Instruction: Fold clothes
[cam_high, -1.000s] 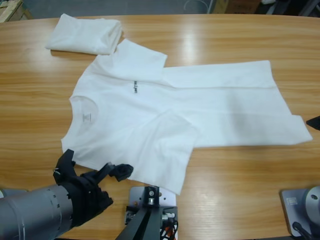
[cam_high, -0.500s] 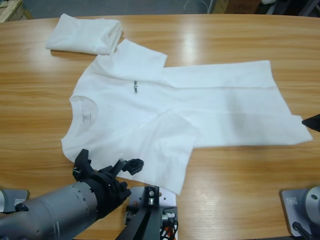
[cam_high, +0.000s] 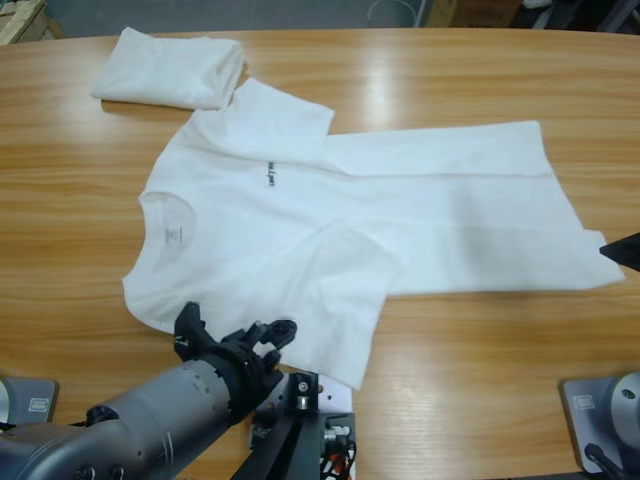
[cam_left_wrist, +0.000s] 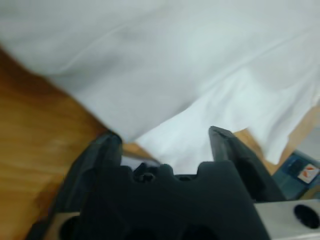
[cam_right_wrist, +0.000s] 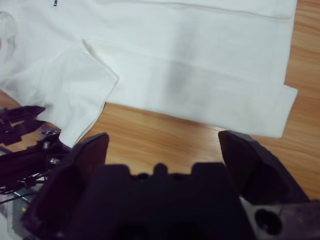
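A long wooden table (cam_high: 470, 380) is filling the view, and behind its far edge a grey floor and some boxes are showing.

The left gripper (cam_high: 235, 333) is reaching in from the bottom left corner of the high view, with its jaws standing wide apart and holding nothing. It is hovering at the near edge of the spread T-shirt (cam_high: 340, 225), just where the shoulder and the near sleeve (cam_high: 335, 300) are lying. In the left wrist view the white cloth is filling the space between and above the two jaws; whether they are touching it I cannot tell.

The right gripper (cam_right_wrist: 162, 150) is also standing wide, gripping nothing. In the high view only a dark tip (cam_high: 622, 248) is showing at the right edge, just beside the hem corner of the shirt. The right wrist view is looking over bare wood toward the shirt's lower edge.

The spread T-shirt is lying flat across the middle of the table, neck to the left, with a small grey neck label (cam_high: 172, 235) and a tiny dark chest print (cam_high: 269, 176). A second T-shirt, folded (cam_high: 172, 68), is resting at the far left, its corner just beside the far sleeve.
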